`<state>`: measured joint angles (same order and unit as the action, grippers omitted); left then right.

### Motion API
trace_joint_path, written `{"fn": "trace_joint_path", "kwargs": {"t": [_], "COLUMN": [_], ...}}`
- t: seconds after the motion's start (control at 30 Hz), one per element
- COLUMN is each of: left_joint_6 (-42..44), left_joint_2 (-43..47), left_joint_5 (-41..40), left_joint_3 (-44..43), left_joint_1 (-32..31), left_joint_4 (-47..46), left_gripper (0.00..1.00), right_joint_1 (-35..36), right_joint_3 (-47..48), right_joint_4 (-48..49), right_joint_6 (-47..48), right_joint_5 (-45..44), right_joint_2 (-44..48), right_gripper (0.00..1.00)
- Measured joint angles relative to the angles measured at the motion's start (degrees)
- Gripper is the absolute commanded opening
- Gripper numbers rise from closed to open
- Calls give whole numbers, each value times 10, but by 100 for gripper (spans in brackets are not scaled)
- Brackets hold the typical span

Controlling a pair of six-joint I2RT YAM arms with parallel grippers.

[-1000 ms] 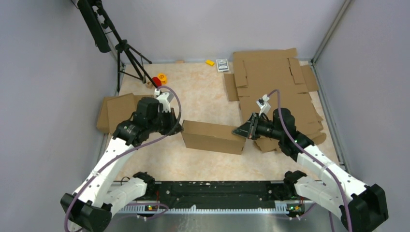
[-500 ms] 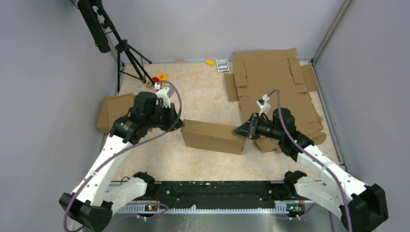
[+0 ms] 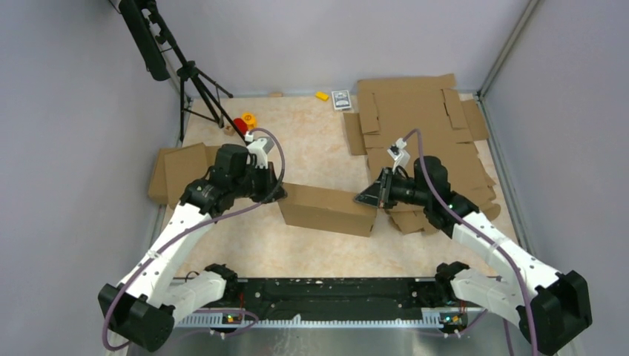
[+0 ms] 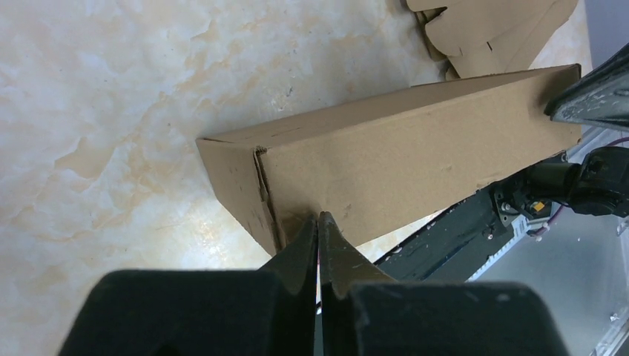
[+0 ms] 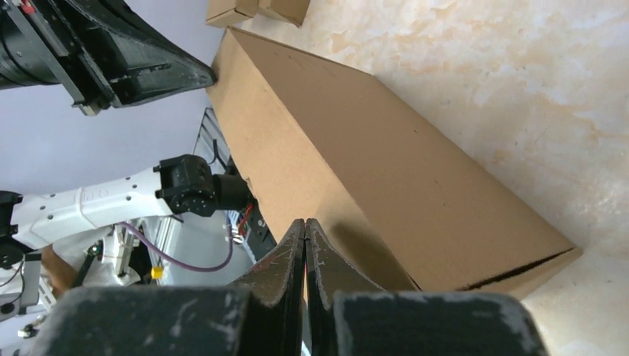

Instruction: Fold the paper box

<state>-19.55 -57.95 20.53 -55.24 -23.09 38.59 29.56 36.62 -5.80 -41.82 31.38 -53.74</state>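
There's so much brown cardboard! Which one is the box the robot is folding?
Look at the middle of the marbled table, between the left gripper and the right gripper. The paper box lies there, a shut gripper tip at each end. Unlike the flat sheets piled at the far right and the smaller pieces at the left, it is closed into a long, low carton.

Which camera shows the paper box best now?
Top external: the whole paper box shows, end to end. Left wrist gets one end and a long side; right wrist gets two long faces, the near end hidden.
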Motion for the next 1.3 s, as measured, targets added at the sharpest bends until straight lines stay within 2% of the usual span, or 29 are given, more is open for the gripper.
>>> {"fn": "trace_joint_path", "kwargs": {"t": [0.2,0.37,0.77,0.97,1.13,1.3], "left_joint_6": [3,5,9,4,0,-7], "left_joint_2": [9,10,54,111,93,62], "left_joint_5": [0,10,8,24,38,39], "left_joint_3": [0,-3,-2,35,45,68], "left_joint_1": [-1,-1,-2,-2,-2,-1], "left_joint_4": [6,12,17,-38,-52,-63], "left_gripper": [0,0,0,0,0,0], "right_joint_1": [10,54,67,67,67,67], "right_joint_3": [77,120,110,110,97,17], "right_joint_4": [-14,12,14,-3,21,63], "right_joint_6": [18,18,18,25,20,-9], "right_joint_5": [19,25,21,-4,10,21], "right_joint_2": [-49,-94,-112,-88,-71,-84], "right_gripper": [0,0,0,0,0,0]}}
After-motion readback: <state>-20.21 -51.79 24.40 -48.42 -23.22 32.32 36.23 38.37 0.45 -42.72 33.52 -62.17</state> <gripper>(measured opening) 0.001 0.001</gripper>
